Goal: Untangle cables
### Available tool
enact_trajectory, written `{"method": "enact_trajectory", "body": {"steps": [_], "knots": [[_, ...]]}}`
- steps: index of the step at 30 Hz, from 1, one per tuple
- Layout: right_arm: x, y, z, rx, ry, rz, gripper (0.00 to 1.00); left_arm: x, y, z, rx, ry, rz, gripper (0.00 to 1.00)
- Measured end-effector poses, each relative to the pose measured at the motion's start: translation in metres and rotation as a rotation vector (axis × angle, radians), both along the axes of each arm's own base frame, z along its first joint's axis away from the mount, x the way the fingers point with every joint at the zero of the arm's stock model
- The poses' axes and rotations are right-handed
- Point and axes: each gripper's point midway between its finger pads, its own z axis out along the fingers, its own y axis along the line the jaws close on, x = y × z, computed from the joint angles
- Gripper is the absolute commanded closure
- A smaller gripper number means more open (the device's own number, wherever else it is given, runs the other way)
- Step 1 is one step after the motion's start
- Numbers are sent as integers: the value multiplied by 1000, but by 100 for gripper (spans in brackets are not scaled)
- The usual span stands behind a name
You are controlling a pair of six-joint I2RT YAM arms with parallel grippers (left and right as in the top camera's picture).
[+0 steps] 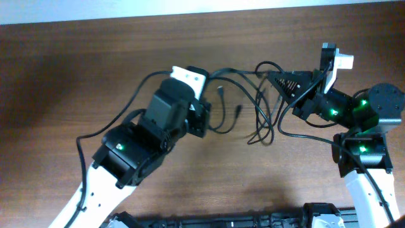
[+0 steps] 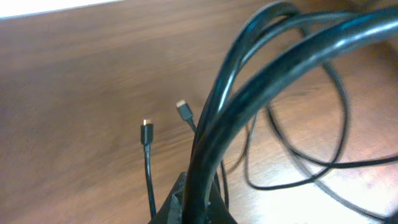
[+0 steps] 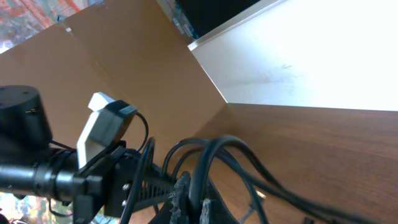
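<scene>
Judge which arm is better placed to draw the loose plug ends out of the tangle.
Left, probably. The left gripper holds the cables right beside both free plug ends, whereas the right gripper grips strands on the far side of the loops.

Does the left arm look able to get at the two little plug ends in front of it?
Probably yes: the plug ends sit close ahead, nothing between. But the left gripper seems shut on the cables, so it must release first.

Brown wood-grain table (image 1: 76, 57), thin black cables (image 2: 292, 60) looping loosely across it, small plug ends (image 2: 145, 126)
</scene>
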Motion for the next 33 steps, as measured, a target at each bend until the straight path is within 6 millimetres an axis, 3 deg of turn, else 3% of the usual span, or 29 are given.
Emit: {"method": "enact_trajectory", "body": {"steps": [4, 10, 13, 15, 16, 17, 19, 21, 28, 33], "knots": [[-4, 2, 6, -4, -42, 19, 96, -8, -19, -4, 25, -14, -98, 100], [-4, 0, 11, -8, -74, 14, 96, -5, -17, -29, 108, 41, -95, 100], [5, -15, 3, -2, -20, -47, 96, -2, -10, -29, 133, 29, -66, 100], [15, -35, -10, 11, 66, -128, 96, 2, -3, -25, 141, 11, -19, 100], [18, -41, -14, 17, 95, -151, 89, 3, 0, -23, 139, 1, -2, 100], [20, -49, -20, 23, 130, -182, 72, 4, 4, -19, 138, -13, 21, 100], [25, -65, -30, 30, 185, -245, 30, 5, 15, -7, 130, -48, 68, 100], [26, -74, -37, 28, 215, -276, 4, 5, 24, 3, 119, -80, 103, 100], [20, -76, -70, -41, 292, -278, 1, 6, 40, 23, 103, -148, 164, 100], [6, -62, -69, -122, 172, -161, 2, 8, 44, 25, 121, -165, 182, 100]]}}
